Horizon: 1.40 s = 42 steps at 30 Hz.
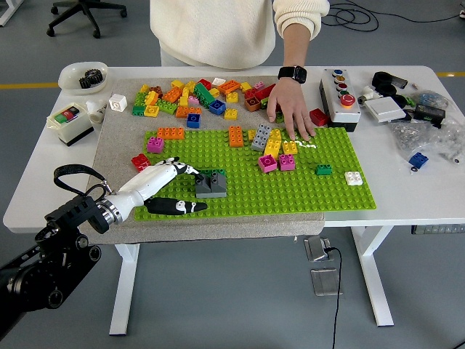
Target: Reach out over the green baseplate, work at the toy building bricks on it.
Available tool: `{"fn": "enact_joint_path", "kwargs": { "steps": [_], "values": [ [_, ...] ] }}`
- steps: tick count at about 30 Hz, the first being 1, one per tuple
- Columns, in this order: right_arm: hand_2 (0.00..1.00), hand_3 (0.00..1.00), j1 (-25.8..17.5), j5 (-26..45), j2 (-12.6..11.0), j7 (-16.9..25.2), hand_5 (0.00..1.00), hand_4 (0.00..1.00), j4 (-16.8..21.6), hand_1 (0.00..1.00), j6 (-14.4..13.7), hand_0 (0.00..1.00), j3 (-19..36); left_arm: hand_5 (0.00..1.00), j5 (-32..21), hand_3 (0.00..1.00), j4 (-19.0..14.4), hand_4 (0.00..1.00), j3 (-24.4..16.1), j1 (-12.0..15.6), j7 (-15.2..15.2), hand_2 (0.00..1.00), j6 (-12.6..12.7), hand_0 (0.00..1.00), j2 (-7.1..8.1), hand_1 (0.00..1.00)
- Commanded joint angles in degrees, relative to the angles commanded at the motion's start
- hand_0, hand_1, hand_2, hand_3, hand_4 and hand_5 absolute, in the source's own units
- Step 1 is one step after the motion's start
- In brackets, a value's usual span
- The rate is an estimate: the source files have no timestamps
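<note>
Left hand: my left hand point(166, 187) lay over the baseplate's near-left corner, fingers spread and holding nothing, fingertips just beside the grey brick.
Right hand: out of view.
Grey brick: the grey brick point(211, 184) sat pressed onto the green baseplate point(290, 190), at 3 o'clock from my fingers.
Handling: I judged it light, rigid, smooth-sided plastic, held fast by its studs.
Hold: best pinched across its two side faces.
Axis: its long side ran 9 to 3 o'clock, studs up.
Person: a person's hand point(290, 109) rested at the plate's 12 o'clock edge.
</note>
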Motion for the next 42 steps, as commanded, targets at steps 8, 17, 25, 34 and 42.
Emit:
{"fn": "enact_joint_path", "kwargs": {
  "steps": [8,17,25,34,42],
  "values": [
    [0.681,0.618,-0.02,0.02,-0.01,0.0,0.524,0.83,0.0,0.645,0.0,0.742,0.02,0.83,-2.04,0.674,-1.45,0.998,-1.34,0.09,-0.18,0.846,-0.32,0.998,0.12,0.901],
    [0.681,0.618,0.04,0.09,-0.01,0.01,0.527,0.831,0.0,0.645,-0.01,0.742,0.18,0.826,-5.68,0.673,-5.21,0.998,-4.73,-0.08,-0.18,0.836,-0.66,0.998,0.49,0.896],
    [0.681,0.617,0.14,0.1,-0.13,0.04,0.529,0.83,0.0,0.643,-0.02,0.742,0.42,0.816,-7.01,0.733,-7.98,0.998,-6.38,0.04,1.41,0.808,-0.31,0.998,0.19,0.844],
    [0.681,0.618,0.32,-0.06,-0.34,0.06,0.527,0.83,0.0,0.644,0.02,0.742,1.01,0.798,-8.68,0.772,-11.94,0.998,-10.29,0.54,4.55,0.797,-2.97,0.998,-0.43,0.838],
    [0.681,0.617,0.76,0.19,-0.33,0.1,0.527,0.83,0.0,0.645,-0.25,0.742,1.0,0.73,-7.01,0.789,-16.75,0.998,-15.2,1.85,8.41,0.802,-9.63,0.998,-1.7,0.847]
  ]
}}
